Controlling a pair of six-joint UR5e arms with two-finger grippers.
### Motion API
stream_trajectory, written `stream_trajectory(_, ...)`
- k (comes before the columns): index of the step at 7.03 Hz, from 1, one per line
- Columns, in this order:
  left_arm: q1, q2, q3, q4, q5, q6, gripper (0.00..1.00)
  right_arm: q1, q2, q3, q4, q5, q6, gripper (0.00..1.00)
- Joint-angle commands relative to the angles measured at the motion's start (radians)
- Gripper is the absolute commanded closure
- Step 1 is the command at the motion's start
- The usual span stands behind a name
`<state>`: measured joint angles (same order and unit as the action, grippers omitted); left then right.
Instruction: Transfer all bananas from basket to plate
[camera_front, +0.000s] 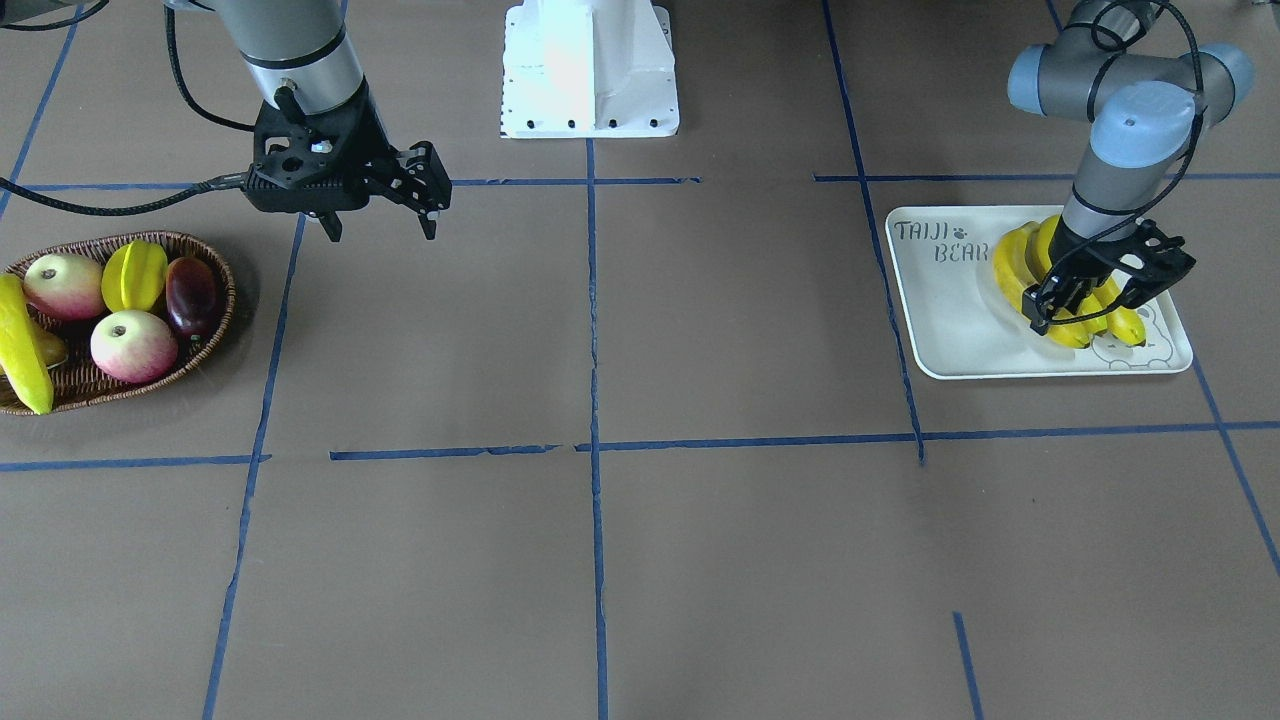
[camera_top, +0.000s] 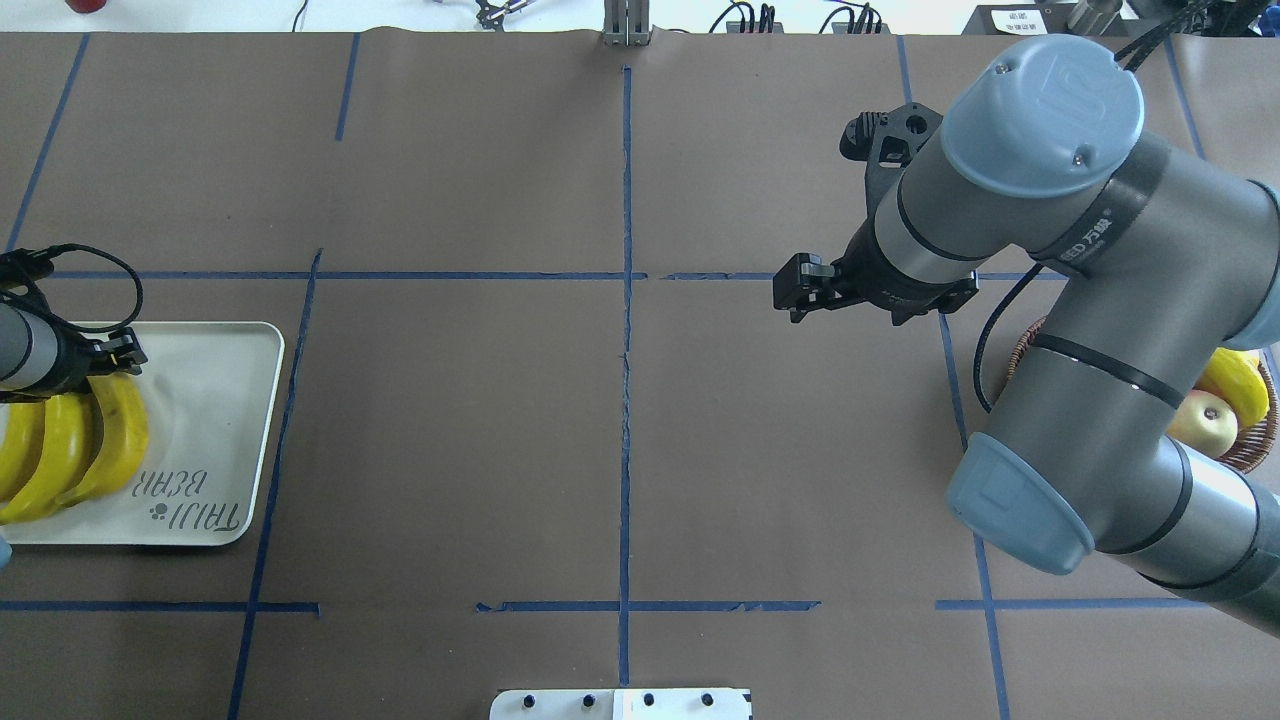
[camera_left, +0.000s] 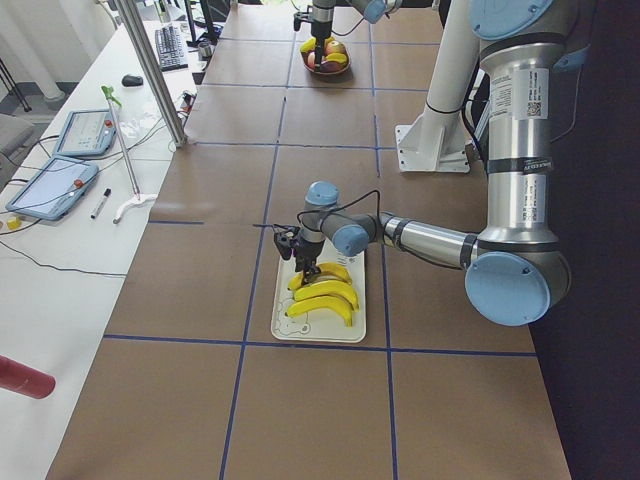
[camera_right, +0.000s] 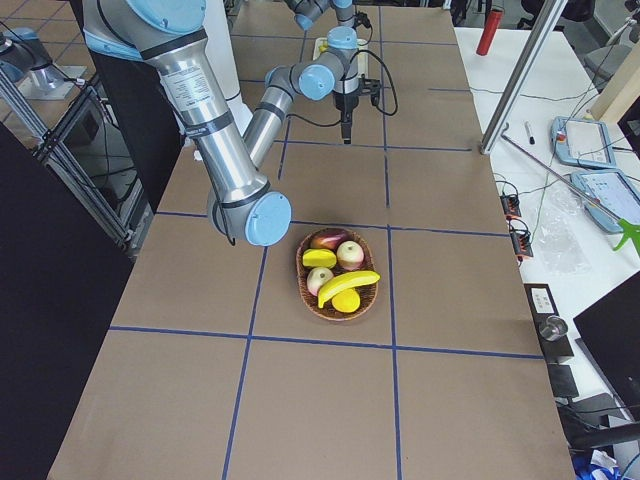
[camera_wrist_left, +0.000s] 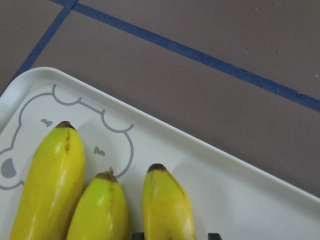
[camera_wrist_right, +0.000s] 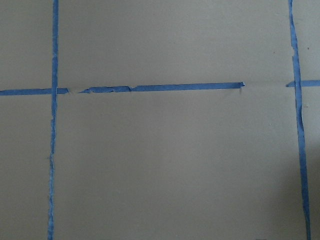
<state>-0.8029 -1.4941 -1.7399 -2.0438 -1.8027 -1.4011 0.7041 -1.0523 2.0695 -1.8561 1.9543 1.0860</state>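
Note:
Three bananas (camera_front: 1010, 270) lie side by side on the cream plate (camera_front: 950, 320) with the "TAIJI BEAR" lettering. My left gripper (camera_front: 1085, 310) is low over them, open, its fingers either side of one banana (camera_wrist_left: 167, 205) near its dark tip. A single banana (camera_front: 20, 345) remains in the wicker basket (camera_front: 215, 300), along its outer side. My right gripper (camera_front: 382, 232) hangs open and empty above the bare table, between the basket and the table's middle. The right wrist view shows only brown table and blue tape.
The basket also holds two apples (camera_front: 130, 345), a star fruit (camera_front: 135, 275), a dark purple fruit (camera_front: 190, 295) and a pear (camera_front: 45, 350) partly under the banana. The white robot base (camera_front: 590, 70) stands at the table's robot side. Blue tape lines grid the brown surface.

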Motion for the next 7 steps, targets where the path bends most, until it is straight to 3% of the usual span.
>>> stream_trajectory(1,-0.001,0.0,-0.013,0.007,-0.004,0.031,0.0,0.001,0.003,0.001,0.0,0.0,-0.002,0.0)
stream_trajectory(3,-0.019,0.011,-0.058,0.014,-0.144,0.123,0.0,0.024,0.006,0.001,-0.005,0.023,-0.002,0.0)
stream_trajectory(5,-0.073,0.037,-0.163,0.078,-0.193,0.242,0.0,0.07,0.003,0.001,-0.011,0.057,-0.006,0.0)
stream_trajectory(7,-0.078,-0.029,-0.339,0.364,-0.195,0.367,0.0,0.132,-0.029,0.003,-0.023,0.124,-0.157,0.0)
